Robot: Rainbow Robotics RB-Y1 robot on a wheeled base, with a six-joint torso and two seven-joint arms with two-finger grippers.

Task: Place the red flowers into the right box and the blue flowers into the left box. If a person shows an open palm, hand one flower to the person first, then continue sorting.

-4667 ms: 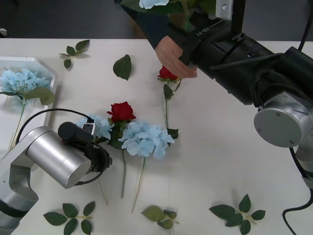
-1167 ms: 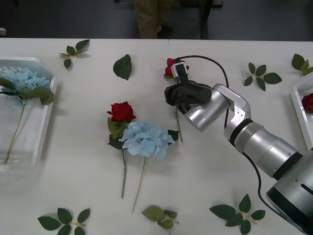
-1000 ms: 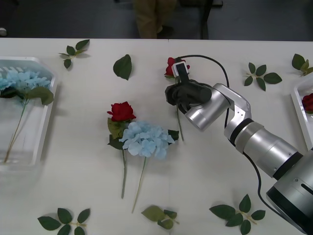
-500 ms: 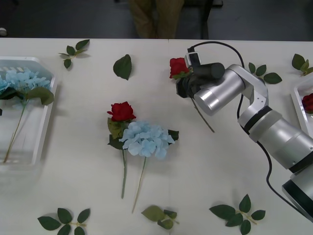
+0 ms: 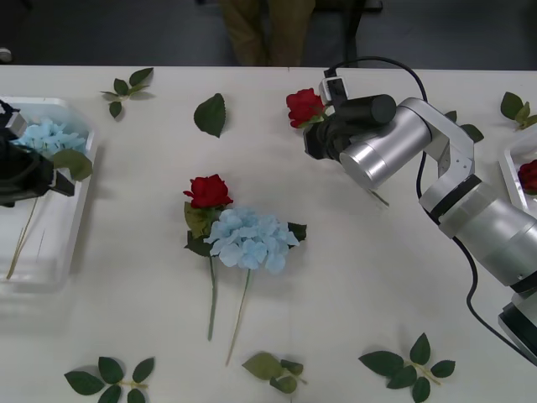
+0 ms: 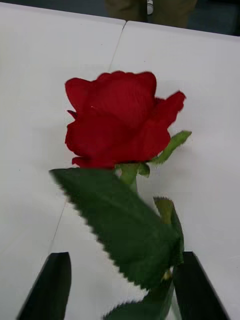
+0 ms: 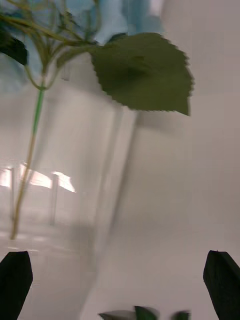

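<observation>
My right gripper (image 5: 321, 133) is partly open around the stem of a red flower (image 5: 303, 107) that lies on the table's far middle. In the right wrist view the rose head (image 6: 118, 119) stands over a big leaf (image 6: 125, 227) that hides the stem between the black fingers (image 6: 48, 289). On the table's middle lie a second red rose (image 5: 207, 191) and a blue flower (image 5: 249, 238). My left gripper (image 5: 40, 179) hangs open over the left box (image 5: 63, 252), where a blue flower (image 5: 46, 134) lies. The right box (image 5: 513, 189) holds a red rose (image 5: 528, 175).
Loose leaf sprigs lie at the far left (image 5: 126, 87), far right (image 5: 453, 130) and along the near edge (image 5: 117, 376), (image 5: 411, 361). A single leaf (image 5: 211, 114) lies behind the middle flowers. The left wrist view shows the tray rim (image 7: 112, 170) and a large leaf (image 7: 145, 70).
My right gripper has turned the red flower a little on the table. My left gripper has come into view over the left box.
</observation>
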